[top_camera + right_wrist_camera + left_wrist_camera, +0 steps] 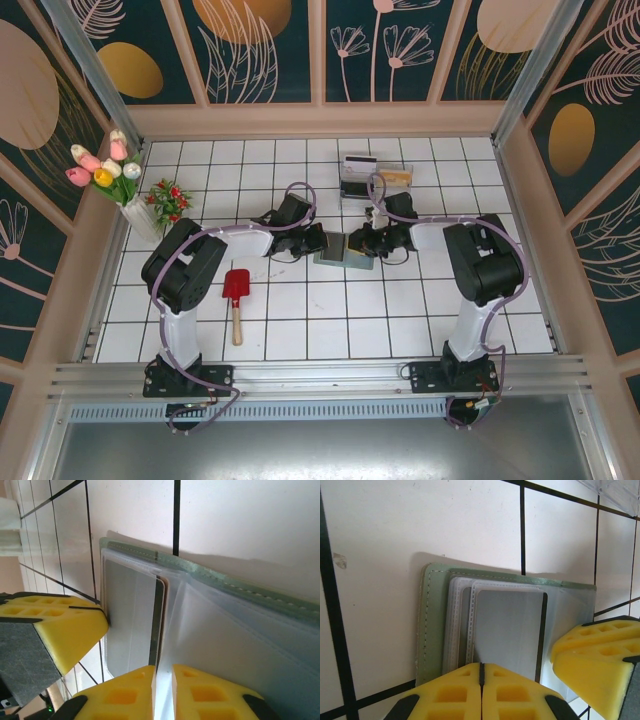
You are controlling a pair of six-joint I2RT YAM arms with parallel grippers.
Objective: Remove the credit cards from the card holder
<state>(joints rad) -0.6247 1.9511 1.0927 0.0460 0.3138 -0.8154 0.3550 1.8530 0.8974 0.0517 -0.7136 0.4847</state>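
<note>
The card holder (343,252) lay open near the middle of the table (300,330), its long axis running left to right between the two arms; a credit card (509,630) sat in its clear pocket, dark edge towards the right arm. The right gripper (164,682) was opening, its fingers slightly apart over the holder beside that edge, so it was nearer; the left gripper (481,682) had its pads pressed together at the holder's left end, perhaps pinning it.

The card holder (343,251) lies in the middle of the table (300,325), left gripper (318,241) at its left edge, right gripper (364,243) at its right.
</note>
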